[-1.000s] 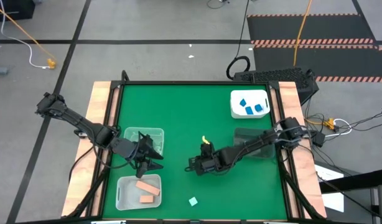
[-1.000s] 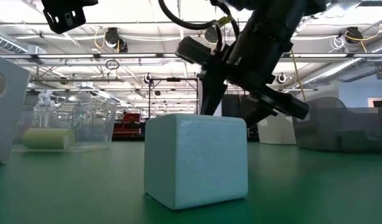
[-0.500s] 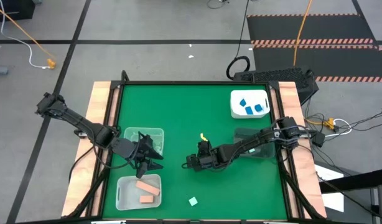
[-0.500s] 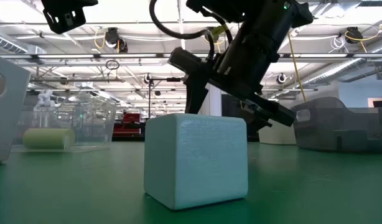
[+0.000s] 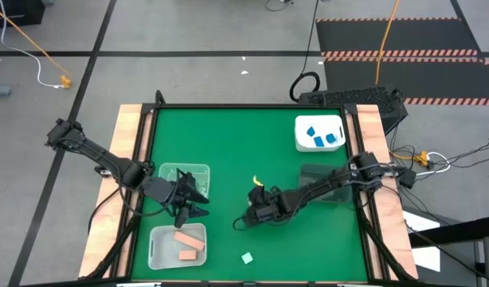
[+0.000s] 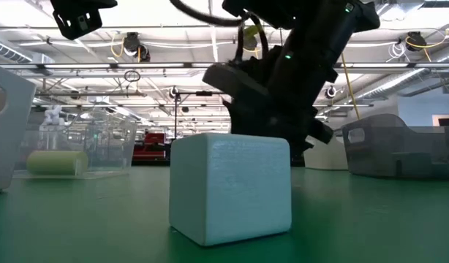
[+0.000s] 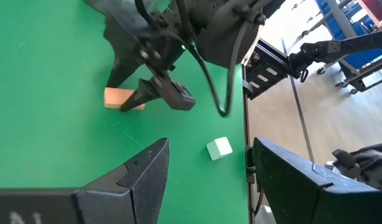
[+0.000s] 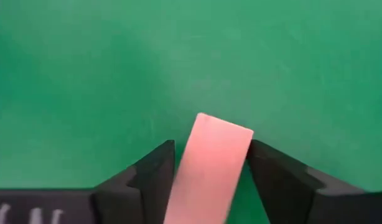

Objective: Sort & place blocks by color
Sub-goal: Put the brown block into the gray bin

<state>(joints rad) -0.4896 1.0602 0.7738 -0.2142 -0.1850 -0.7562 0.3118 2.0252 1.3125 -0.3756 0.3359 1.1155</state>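
Observation:
A peach-orange block (image 8: pixel 209 168) lies flat on the green table, and it also shows in the left wrist view (image 7: pixel 122 98). My right gripper (image 5: pixel 240 222) is low over it, open, with one finger (image 8: pixel 147 180) on each side of the block. A mint green cube (image 5: pixel 247 257) rests on the table near the front edge, large in the low view (image 6: pixel 232 186). My left gripper (image 5: pixel 189 203) is open and empty, between the clear tub (image 5: pixel 185 179) and the white tub (image 5: pixel 178 245). My right gripper points down with its fingers on either side of the peach-orange block, which lies slanted in the gap on the table. Its far corner (image 8: pixel 248 132) comes up against one finger (image 8: pixel 272 174). I cannot tell whether the fingers touch it.
The near-left white tub holds two peach-orange blocks (image 5: pixel 186 245). The clear tub beside it holds a pale green piece (image 6: pixel 56 162). A white tub (image 5: pixel 318 133) at the far right holds blue blocks. Another clear tub (image 5: pixel 324 183) lies under my right arm.
My right gripper has gone down a little, and now stands around the peach-orange block.

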